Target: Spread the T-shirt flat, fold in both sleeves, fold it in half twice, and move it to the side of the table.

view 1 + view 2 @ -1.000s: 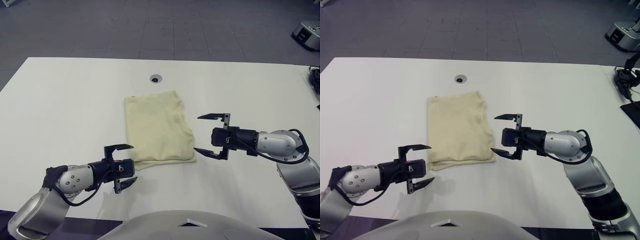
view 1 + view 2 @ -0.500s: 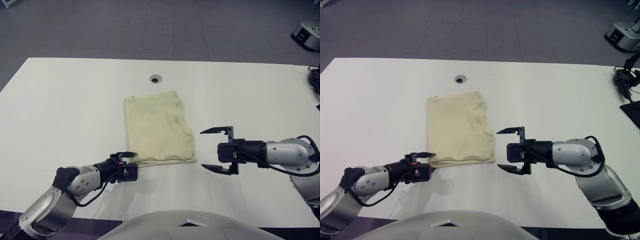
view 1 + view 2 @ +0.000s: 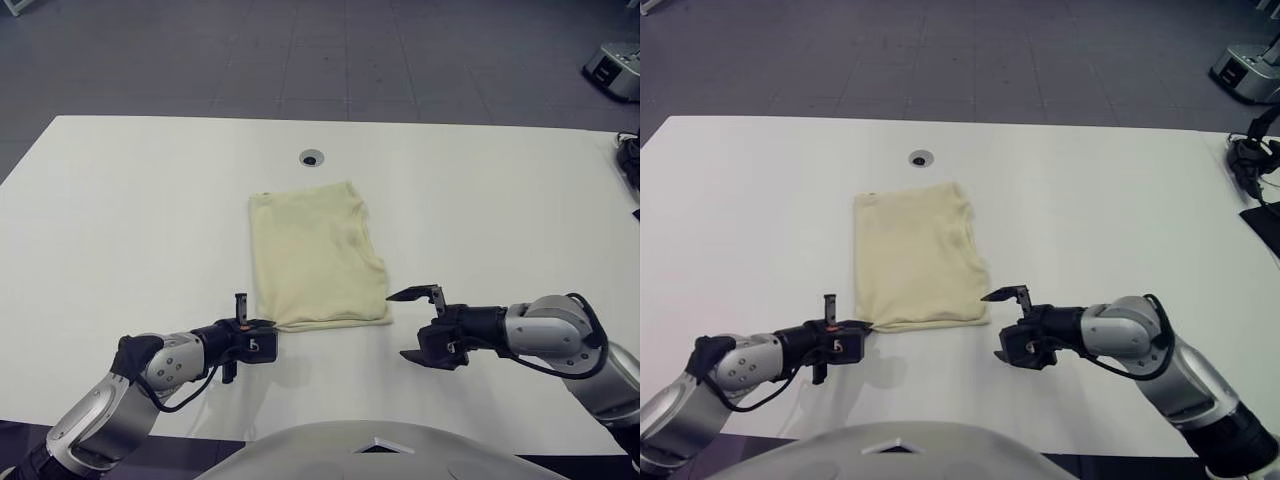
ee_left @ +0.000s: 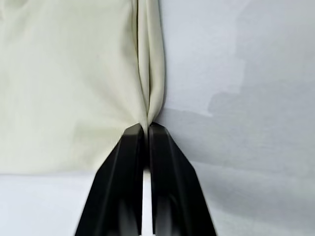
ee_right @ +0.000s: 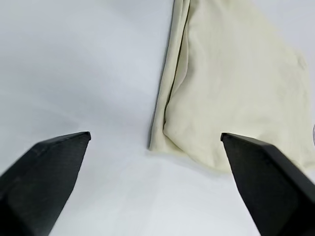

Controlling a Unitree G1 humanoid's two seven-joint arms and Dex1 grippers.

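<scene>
Left tool [image 4: 146, 128] closed onto T-shirt [image 3: 315, 250] corner, seemingly

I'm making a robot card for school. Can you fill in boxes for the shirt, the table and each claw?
Shirt: folded pale yellow T-shirt, lying flat
Table: white table, with a cable hole beyond the shirt
Left gripper: shut, pinching the shirt's near left corner
Right gripper: open, beside the shirt's near right corner, not touching it

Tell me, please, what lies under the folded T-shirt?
The white table shows all around the T-shirt; whatever lies beneath is covered by the cloth. The left gripper pinches its near corner.
</scene>
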